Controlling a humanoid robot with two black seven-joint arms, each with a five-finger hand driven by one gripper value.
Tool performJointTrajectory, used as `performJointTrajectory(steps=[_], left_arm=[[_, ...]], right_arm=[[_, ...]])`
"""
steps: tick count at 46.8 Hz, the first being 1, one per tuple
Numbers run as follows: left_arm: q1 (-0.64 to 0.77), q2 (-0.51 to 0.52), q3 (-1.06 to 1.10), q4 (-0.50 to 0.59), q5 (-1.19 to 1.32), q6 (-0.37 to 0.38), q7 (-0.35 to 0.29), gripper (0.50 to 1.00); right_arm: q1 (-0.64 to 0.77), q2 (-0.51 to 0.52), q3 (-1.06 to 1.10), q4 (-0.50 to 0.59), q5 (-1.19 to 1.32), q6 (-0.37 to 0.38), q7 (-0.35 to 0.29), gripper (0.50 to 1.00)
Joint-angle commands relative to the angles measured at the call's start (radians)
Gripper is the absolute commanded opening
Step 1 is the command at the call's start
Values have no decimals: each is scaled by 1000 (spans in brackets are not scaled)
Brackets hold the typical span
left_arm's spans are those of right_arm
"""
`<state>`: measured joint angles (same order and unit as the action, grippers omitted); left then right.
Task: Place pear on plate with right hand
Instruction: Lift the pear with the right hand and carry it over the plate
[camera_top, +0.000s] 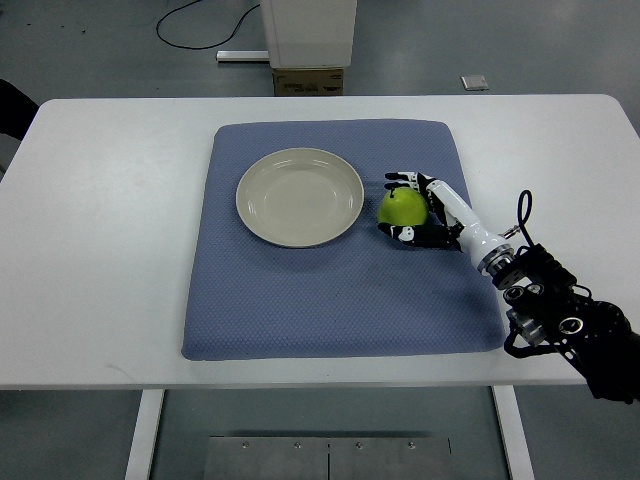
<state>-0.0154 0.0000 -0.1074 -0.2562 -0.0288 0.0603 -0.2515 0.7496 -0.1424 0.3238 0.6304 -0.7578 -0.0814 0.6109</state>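
While the white bench (100, 250) is carrying everything on its smooth, matte top, a blue mat (330, 300) with a fine woven texture and rounded corners is lying across its middle, reaching close to the near edge. On the mat's far half, left of centre, a round, shallow, cream plate (262, 215) is sitting bare, glossy like glazed ceramic. The right hand (412, 209), black and white with jointed fingers, is reaching in from the bench's near right corner and is curling its fingers around the pear (398, 207), a smooth yellow-green fruit that looks to be resting on the mat just beside the plate's right rim. Judging by this, the grasp is being made; lifting, carrying across and setting down on the plate are left to do
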Motion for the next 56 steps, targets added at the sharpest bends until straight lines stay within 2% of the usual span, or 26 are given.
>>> performJointTrajectory(steps=[1, 9, 19, 35, 56], left_arm=[[0, 0, 0, 0, 0, -1, 0, 1000], [0, 0, 0, 0, 1, -1, 0, 1000], [0, 0, 0, 0, 0, 1, 0, 1000], [0, 0, 0, 0, 0, -1, 0, 1000], [0, 0, 0, 0, 0, 1, 0, 1000]], right_arm=[[4, 0, -11, 0, 0, 0, 0, 500], [20, 1, -9, 2, 2, 0, 0, 500], [108, 9, -3, 6, 17, 0, 0, 500], [206, 141, -8, 6, 18, 0, 0, 500], [229, 142, -12, 11, 20, 0, 0, 500]])
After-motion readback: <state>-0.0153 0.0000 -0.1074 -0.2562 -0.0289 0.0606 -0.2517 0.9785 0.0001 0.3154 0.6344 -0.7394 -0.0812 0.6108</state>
